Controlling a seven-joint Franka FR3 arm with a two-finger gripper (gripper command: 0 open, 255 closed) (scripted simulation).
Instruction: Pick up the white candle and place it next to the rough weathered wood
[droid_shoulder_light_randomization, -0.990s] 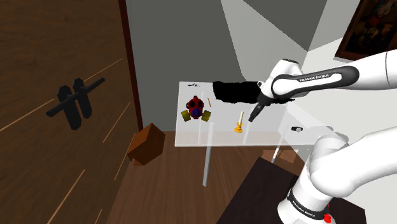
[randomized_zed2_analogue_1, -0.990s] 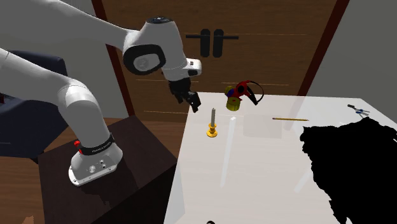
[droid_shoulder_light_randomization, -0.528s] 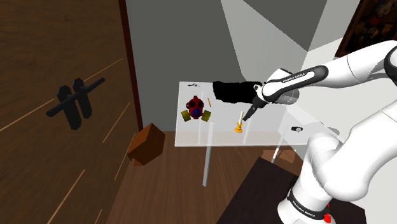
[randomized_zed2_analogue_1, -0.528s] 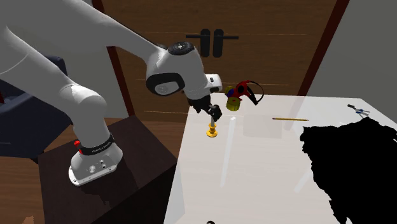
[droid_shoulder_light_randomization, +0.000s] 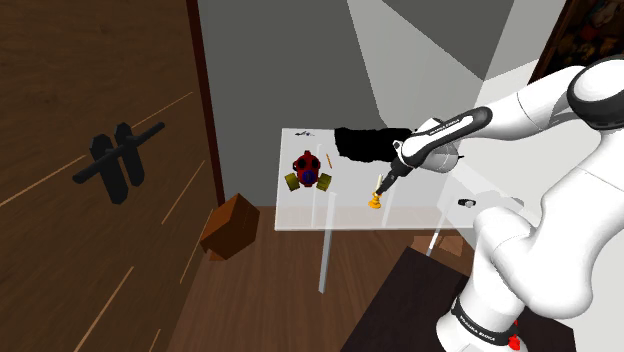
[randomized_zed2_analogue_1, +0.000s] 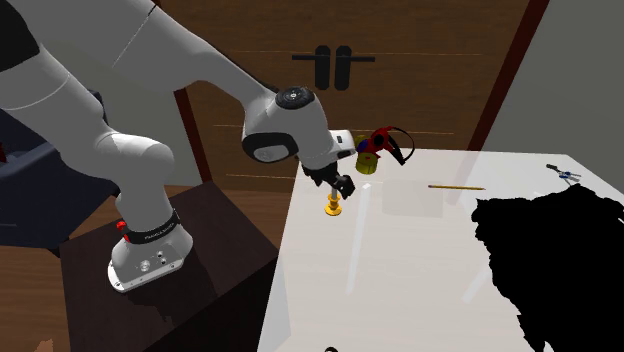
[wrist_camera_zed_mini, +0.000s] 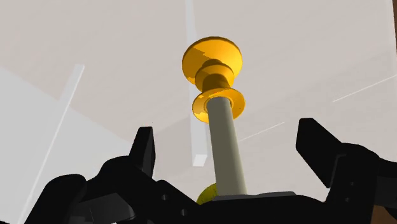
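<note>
Tabletop (droid_shoulder_light_randomization: 335, 214): spread pincer (randomized_zed2_analogue_1: 342, 186) straddles candle (wrist_camera_zed_mini: 228, 149) in holder (wrist_camera_zed_mini: 212, 59).

One candle (wrist_camera_zed_mini: 227, 146), one table (randomized_zed2_analogue_1: 400, 260), one stick (randomized_zed2_analogue_1: 456, 187), one box (droid_shoulder_light_randomization: 230, 225).

The candle (wrist_camera_zed_mini: 228, 146) is pale grey, its holder (wrist_camera_zed_mini: 212, 63) golden yellow. The gripper (wrist_camera_zed_mini: 229, 141) is black; the table (randomized_zed2_analogue_1: 420, 260) is white
</note>
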